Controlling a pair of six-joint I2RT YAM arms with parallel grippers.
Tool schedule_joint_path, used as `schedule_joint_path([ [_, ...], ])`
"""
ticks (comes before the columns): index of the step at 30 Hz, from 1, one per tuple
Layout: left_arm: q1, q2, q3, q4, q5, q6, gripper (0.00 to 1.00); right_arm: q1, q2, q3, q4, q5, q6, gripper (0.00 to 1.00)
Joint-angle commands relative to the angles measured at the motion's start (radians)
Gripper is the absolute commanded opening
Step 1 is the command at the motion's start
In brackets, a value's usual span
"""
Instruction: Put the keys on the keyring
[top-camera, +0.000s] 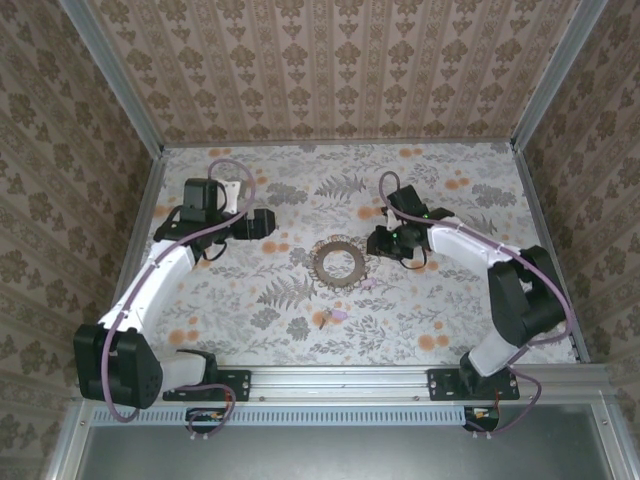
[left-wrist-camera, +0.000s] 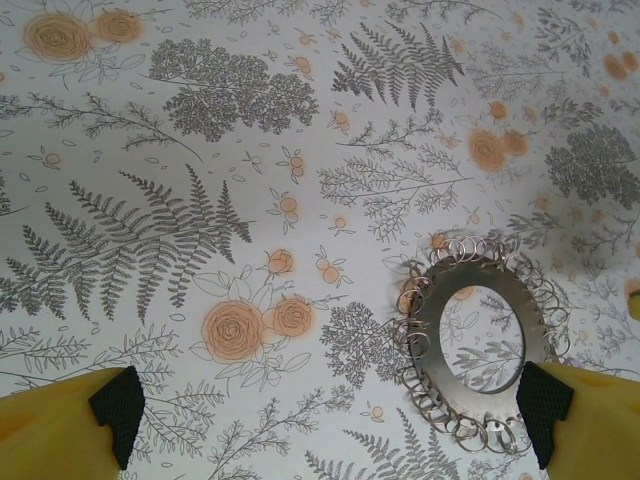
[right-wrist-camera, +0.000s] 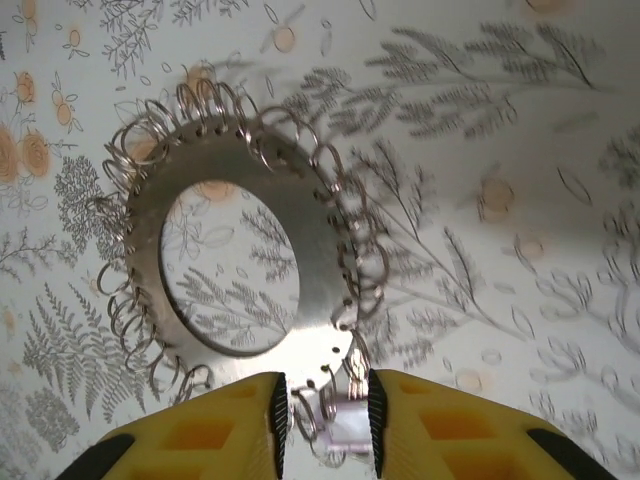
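Keyring (top-camera: 340, 263): lying flat.
Left gripper (left-wrist-camera: 330, 410): hovering left of keyring, gaping wide, empty.
Right gripper (right-wrist-camera: 325, 420): hovering near purple key (right-wrist-camera: 345, 435) at keyring's rim, fingers barely parted; empty.

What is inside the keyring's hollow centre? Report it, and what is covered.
Printed tablecloth shows through the keyring; nothing else lies in it. The right gripper hides part of the ring's right rim.

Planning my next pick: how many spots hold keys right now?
2. One purple-and-tan cluster lies on the table near-side of the keyring; one pale purple piece lies at the keyring's edge. More may be hidden.
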Motion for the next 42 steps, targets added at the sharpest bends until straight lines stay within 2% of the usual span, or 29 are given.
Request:
schedule_joint_path([
  [1,-0.014,-0.008,-0.007,0.013,-0.024,0.0,1.0,0.006,0.042,0.07,-0.033,-0.02,-0.056,0.33],
  [7,-0.026,-0.006,-0.005,0.003,-0.06,0.013,1.0,0.043,0.125,0.182,-0.045,0.021,0.018,0.34],
  [13,-0.026,0.01,0.006,-0.016,-0.084,0.015,1.0,0.145,0.187,0.271,-0.068,0.19,0.143,0.29],
  [22,-0.028,0.014,0.002,-0.017,-0.103,0.015,1.0,0.147,0.319,0.424,-0.205,0.291,0.236,0.2],
  [26,-0.028,0.014,0.004,-0.02,-0.109,0.015,1.0,0.142,0.352,0.451,-0.198,0.332,0.192,0.2],
  [30,-0.031,0.011,0.001,-0.022,-0.116,0.016,1.0,0.115,0.381,0.466,-0.186,0.271,0.128,0.14],
  [42,-0.035,0.009,0.004,-0.024,-0.129,0.018,1.0,0.095,0.43,0.512,-0.178,0.157,0.011,0.15],
])
